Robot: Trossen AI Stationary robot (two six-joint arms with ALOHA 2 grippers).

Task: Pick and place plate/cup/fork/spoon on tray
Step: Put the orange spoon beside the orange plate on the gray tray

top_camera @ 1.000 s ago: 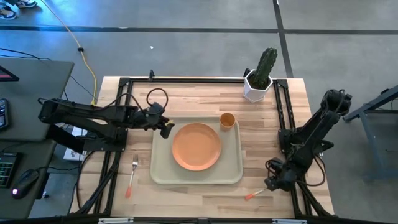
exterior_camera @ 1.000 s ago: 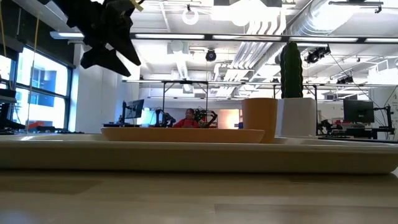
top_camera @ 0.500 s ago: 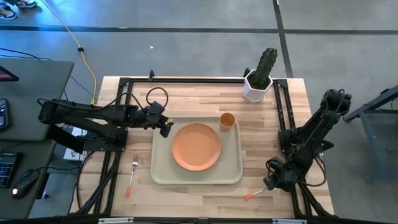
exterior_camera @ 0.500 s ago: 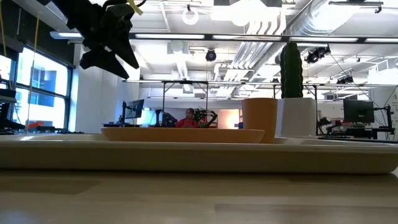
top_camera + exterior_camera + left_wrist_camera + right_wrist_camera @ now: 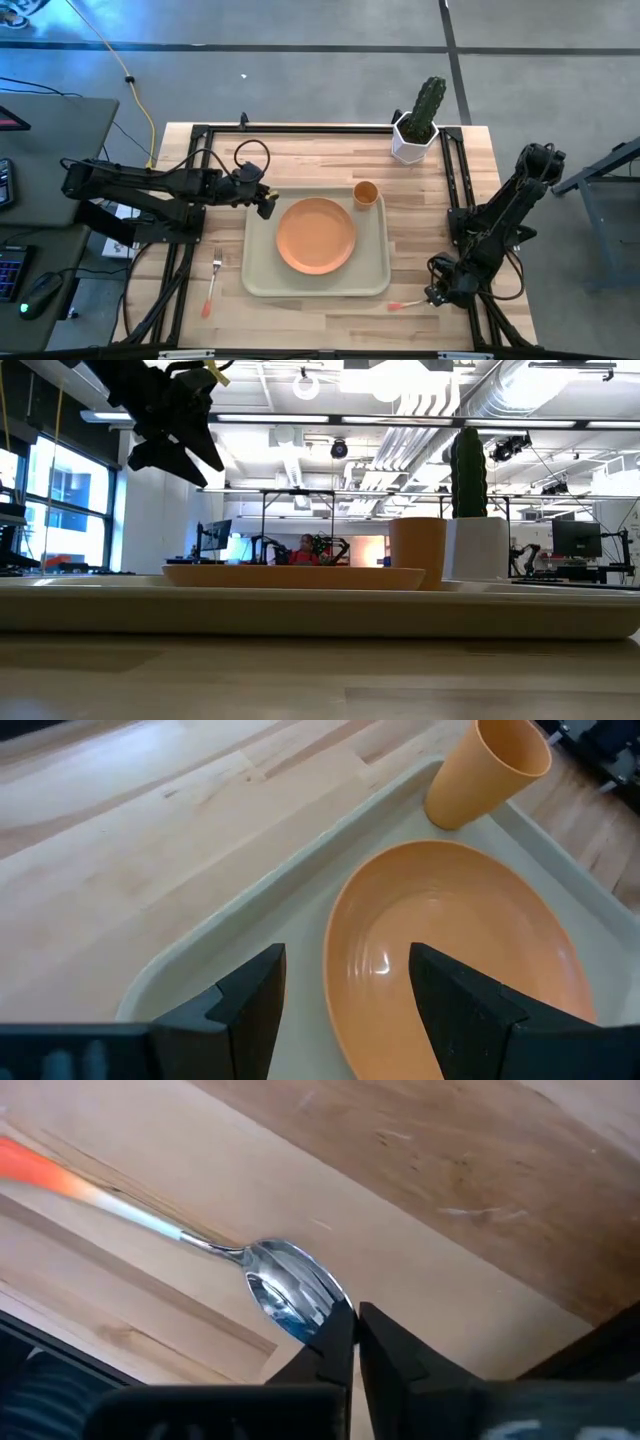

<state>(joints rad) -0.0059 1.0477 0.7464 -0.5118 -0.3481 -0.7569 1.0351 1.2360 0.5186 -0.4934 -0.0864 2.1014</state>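
down at the table's front edge the right gripper [image 5: 436,295] pinches the bowl of the spoon [image 5: 285,1292], whose orange handle points toward the tray [image 5: 375,272], while the fork [image 5: 213,281] lies alone on bare wood left of the tray. the plate [image 5: 315,235] fills the tray's middle with the cup [image 5: 365,193] upright in the far right corner. the left gripper [image 5: 266,204] hangs with parted fingers over the tray's far left corner, the cactus pot [image 5: 415,138] at the back edge.
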